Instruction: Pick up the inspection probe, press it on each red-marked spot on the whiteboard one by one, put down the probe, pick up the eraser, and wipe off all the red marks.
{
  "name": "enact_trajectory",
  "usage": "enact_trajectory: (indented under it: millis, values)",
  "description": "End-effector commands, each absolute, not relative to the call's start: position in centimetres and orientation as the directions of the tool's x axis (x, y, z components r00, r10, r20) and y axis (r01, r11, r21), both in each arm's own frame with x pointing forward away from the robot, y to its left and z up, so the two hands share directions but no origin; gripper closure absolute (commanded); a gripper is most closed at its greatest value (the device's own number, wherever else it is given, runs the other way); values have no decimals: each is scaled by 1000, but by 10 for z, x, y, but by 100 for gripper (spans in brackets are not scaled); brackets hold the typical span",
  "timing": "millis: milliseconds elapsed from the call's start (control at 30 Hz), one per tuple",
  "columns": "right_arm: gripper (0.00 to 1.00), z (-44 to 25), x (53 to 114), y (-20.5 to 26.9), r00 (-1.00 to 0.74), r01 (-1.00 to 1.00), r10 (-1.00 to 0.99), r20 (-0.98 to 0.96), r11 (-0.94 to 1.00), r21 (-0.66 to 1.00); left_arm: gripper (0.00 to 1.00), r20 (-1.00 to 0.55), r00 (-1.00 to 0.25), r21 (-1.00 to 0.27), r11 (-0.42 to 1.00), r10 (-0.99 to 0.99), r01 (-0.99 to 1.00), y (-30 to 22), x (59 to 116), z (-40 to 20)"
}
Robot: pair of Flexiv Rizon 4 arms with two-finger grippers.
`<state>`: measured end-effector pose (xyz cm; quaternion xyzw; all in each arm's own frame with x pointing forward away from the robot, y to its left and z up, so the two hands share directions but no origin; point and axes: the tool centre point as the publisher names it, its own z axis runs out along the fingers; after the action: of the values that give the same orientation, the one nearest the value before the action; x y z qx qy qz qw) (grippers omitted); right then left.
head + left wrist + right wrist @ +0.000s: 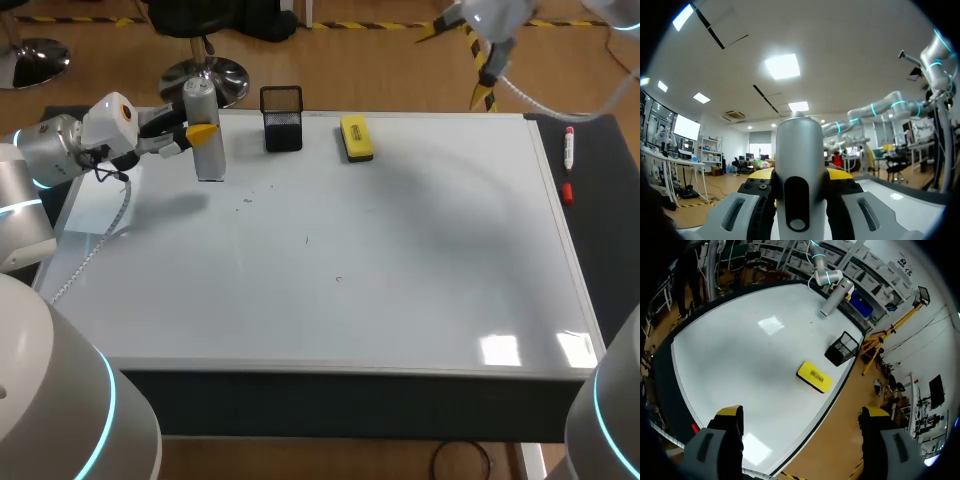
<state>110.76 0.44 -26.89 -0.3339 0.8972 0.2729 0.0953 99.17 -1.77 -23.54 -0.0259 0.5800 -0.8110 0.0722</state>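
Note:
The inspection probe (205,130), a silver cylinder, stands upright over the far left part of the whiteboard (400,260). My left gripper (198,134) is shut on it from the side. In the left wrist view the probe (799,165) fills the gap between the yellow-tipped fingers of the left gripper (800,181). The yellow eraser (356,137) lies at the board's far edge. A few tiny faint marks (338,279) dot the board's middle. My right gripper (802,412) hangs open and empty high above the board, with the eraser (814,376) far below it.
A black mesh holder (282,118) stands at the far edge between probe and eraser, also seen as the mesh holder (842,348) from above. A red marker (568,150) and its cap (567,192) lie on the dark strip right of the board.

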Motion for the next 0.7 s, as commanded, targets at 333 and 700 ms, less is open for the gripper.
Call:
enact_trajectory:
  millis: [333, 700]
  values:
    - [0, -260, 1098, -34, -809, -587, -458, -369, 674, 448, 100, -42, -988, -945, -316, -149, 88, -18, 991, -234]
    - [0, -260, 1099, -35, -801, -597, -457, -387, 660, 455, 100, -42, -988, -945, -316, -149, 88, -18, 991, -234]
